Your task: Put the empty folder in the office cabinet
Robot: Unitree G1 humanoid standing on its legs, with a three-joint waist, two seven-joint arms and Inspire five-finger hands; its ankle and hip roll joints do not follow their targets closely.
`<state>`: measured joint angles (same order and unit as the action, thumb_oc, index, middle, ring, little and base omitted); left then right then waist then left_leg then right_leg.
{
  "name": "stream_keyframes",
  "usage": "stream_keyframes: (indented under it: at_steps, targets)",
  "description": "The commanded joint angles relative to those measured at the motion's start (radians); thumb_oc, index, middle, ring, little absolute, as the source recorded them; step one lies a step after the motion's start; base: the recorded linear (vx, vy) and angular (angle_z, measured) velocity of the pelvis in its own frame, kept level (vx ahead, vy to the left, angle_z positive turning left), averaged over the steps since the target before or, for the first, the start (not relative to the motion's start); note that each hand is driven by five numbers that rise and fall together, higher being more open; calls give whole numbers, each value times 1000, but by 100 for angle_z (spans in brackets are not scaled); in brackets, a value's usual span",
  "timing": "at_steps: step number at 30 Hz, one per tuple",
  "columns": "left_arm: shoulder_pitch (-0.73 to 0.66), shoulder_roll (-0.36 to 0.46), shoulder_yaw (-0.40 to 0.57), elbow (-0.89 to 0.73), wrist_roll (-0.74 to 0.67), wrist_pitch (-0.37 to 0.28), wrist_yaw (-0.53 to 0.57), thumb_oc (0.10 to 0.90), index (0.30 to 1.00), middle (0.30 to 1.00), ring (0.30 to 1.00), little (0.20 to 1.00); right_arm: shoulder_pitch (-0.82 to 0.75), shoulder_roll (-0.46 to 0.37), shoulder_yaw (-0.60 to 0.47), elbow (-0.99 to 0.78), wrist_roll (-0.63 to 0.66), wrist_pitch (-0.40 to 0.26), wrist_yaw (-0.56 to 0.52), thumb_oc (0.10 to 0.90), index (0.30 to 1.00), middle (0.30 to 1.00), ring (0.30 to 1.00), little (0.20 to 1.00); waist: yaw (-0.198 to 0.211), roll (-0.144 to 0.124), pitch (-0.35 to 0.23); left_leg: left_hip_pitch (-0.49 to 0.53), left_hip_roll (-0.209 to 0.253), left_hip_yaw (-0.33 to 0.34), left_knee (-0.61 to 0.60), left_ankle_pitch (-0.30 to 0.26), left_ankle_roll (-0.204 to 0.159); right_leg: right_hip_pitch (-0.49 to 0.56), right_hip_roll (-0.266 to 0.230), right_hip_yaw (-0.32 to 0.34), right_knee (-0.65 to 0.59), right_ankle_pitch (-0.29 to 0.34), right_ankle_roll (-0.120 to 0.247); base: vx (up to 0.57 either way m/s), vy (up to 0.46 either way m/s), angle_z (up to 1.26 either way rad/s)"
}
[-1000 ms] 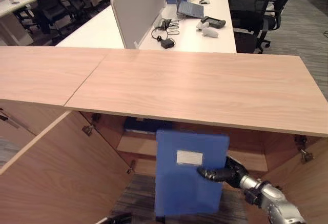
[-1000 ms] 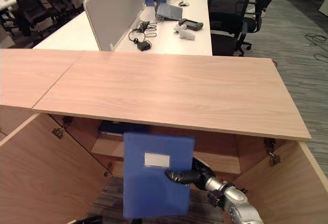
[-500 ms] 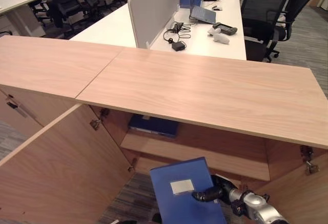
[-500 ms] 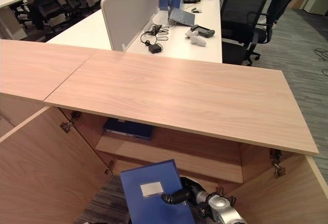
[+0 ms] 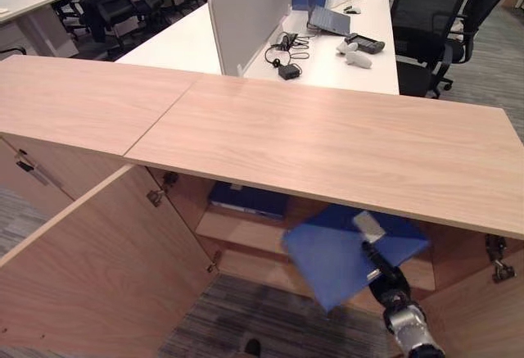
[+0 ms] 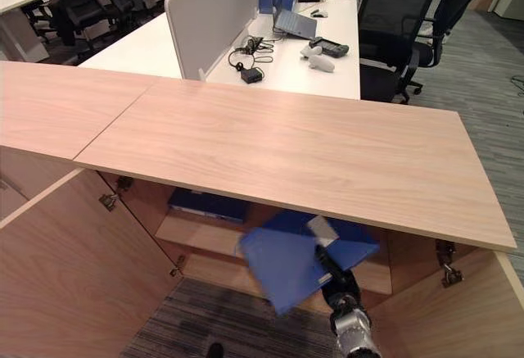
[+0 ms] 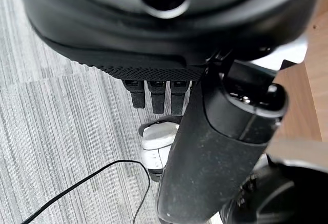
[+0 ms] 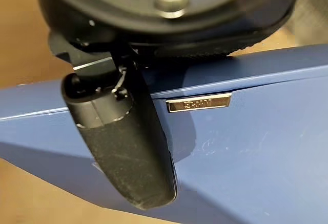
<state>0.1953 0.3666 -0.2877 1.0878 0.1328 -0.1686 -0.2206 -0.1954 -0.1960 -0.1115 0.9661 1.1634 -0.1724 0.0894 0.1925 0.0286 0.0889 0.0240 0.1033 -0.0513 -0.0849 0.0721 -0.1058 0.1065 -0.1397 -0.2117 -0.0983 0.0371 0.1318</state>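
The right hand (image 5: 381, 276) is pinching a flat, smooth blue folder (image 5: 344, 251), tilted, far corner pointing into the open wooden cabinet (image 5: 327, 137). The left hand (image 7: 154, 93) is hanging with relaxed fingers.

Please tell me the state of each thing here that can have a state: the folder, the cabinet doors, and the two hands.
blue folder: held, tilted, partly inside the cabinet above the shelf.
left cabinet door: open.
right cabinet door: open.
right hand: thumb pressed on the folder, gripping it.
left hand: idle, fingers relaxed, holds nothing.
second folder: lying flat on the shelf.
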Motion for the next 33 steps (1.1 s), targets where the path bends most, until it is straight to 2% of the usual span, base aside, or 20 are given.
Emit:
stream_keyframes:
  at_steps: [1,4,7,9,12,14,19,20,22,25,26,27,28,29,30,31,33]
  targets:
    - [-50,25,-74,-17,36,-32,22,800,900,900,900,900,-154,-35,-64,0,91,-96,-20,400,300,300,300,300,22,-14,14,8,0,58,-2,-60,-3,48,-14,63,14,-118,43,2,-21,-6]
    - [-65,46,-143,-72,49,-37,20,800,900,900,900,900,-250,-74,-103,76,138,-117,-71,400,300,300,300,300,34,3,24,-3,-2,55,-2,-58,-6,41,-15,58,15,-121,45,-14,-28,-7]
    - [-100,68,-212,-147,47,-43,-4,800,900,900,900,900,-358,-111,-108,123,181,-125,-94,400,300,300,300,300,49,31,50,-30,-9,40,-2,-49,-10,24,-18,51,15,-121,49,-77,-23,4]
    - [-81,113,-268,-201,70,-67,2,800,900,900,900,900,-494,-212,-126,185,206,-122,-114,400,300,300,300,300,85,81,93,-74,-22,19,-2,-31,-14,-9,-27,34,18,-117,54,-191,-10,12]
    - [-91,143,-318,-244,89,-81,-16,800,900,900,900,900,-568,-305,-135,210,221,-126,-121,400,300,300,300,300,106,128,125,-115,-29,3,-1,-13,-22,-42,-36,12,31,-115,56,-116,6,27]
    - [-96,155,-340,-271,95,-91,-23,800,900,900,900,900,-592,-330,-129,218,228,-125,-120,400,300,300,300,300,115,142,134,-132,-29,-6,0,-6,-24,-56,-40,3,38,-116,57,-64,-7,31]
    - [-98,215,-392,-364,92,-110,-36,800,900,900,900,900,-728,-456,-111,260,259,-144,-148,400,300,300,300,300,151,208,174,-208,-28,-11,4,18,-37,-140,-60,-35,96,-127,65,-46,-3,16]
    - [-100,214,-392,-366,91,-110,-36,800,900,900,900,900,-734,-460,-109,262,259,-144,-149,400,300,300,300,300,152,209,175,-212,-28,-11,5,19,-37,-146,-61,-35,101,-129,65,-29,-8,13]
    - [-96,232,-400,-366,88,-115,-31,800,900,900,900,900,-799,-513,-93,263,272,-156,-162,400,300,300,300,300,167,228,201,-252,-23,-8,17,28,-39,-197,-71,-36,146,-144,67,-29,-35,17]
    - [-101,257,-408,-368,100,-116,-18,800,900,900,900,900,-865,-562,-72,256,294,-169,-170,400,300,300,300,300,182,242,228,-330,-17,-14,90,15,-38,-279,-86,-27,243,-174,65,-54,-50,6]
    - [-106,263,-410,-367,104,-116,-13,800,900,900,900,900,-888,-579,-66,252,301,-177,-174,400,300,300,300,300,185,243,232,-362,-22,-16,129,-6,-40,-314,-96,-25,295,-201,64,-32,-39,7]
    - [-109,261,-410,-367,104,-116,-12,800,900,900,900,900,-892,-581,-64,253,301,-177,-174,400,300,300,300,300,186,245,233,-374,-22,-17,138,-2,-38,-326,-97,-24,304,-198,64,36,-68,5]
    - [-115,275,-415,-364,116,-116,1,800,900,900,900,900,-918,-607,-58,246,318,-193,-179,400,300,300,300,300,187,249,241,-421,-35,-25,203,-32,-38,-379,-102,-19,390,-234,62,-25,-28,7]
    - [-118,273,-415,-365,116,-117,2,800,900,900,900,900,-923,-610,-56,248,320,-193,-179,400,300,300,300,300,189,250,237,-443,-36,-27,217,-27,-36,-401,-103,-18,405,-230,61,76,-72,20]
    - [-109,281,-417,-368,121,-117,7,800,900,900,900,900,-941,-634,-60,247,338,-208,-186,400,300,300,300,300,193,253,233,-482,-47,-36,267,-60,-37,-446,-109,-11,478,-267,58,8,-17,27]
    - [-109,281,-417,-368,122,-117,8,800,900,900,900,900,-942,-635,-60,247,339,-208,-186,400,300,300,300,300,194,255,232,-491,-47,-37,273,-54,-36,-455,-109,-11,484,-262,57,60,-41,31]
    - [-110,286,-418,-379,116,-119,12,800,900,900,900,900,-963,-664,-60,262,347,-220,-200,400,300,300,300,300,197,254,229,-527,-58,-37,320,-88,-38,-494,-119,-3,538,-292,56,57,-16,23]
